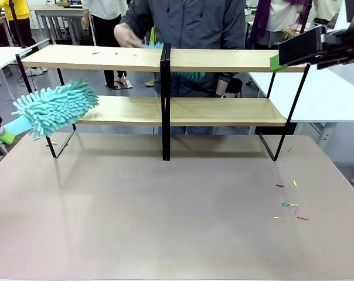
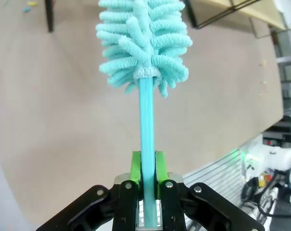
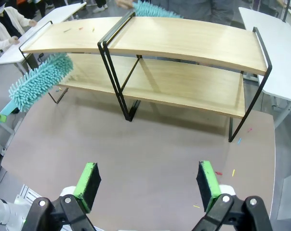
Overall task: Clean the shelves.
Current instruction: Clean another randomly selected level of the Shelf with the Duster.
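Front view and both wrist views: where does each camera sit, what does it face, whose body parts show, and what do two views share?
Front view: fixed on the robot's side, facing across the tabletop at the shelves and a person; right gripper upper right.
Left wrist view: on that wrist, looking along the left gripper, shut on the duster.
Right wrist view: raised, looking down on the shelves; its open pads at bottom.
Shared by front and right wrist: shelves, duster.
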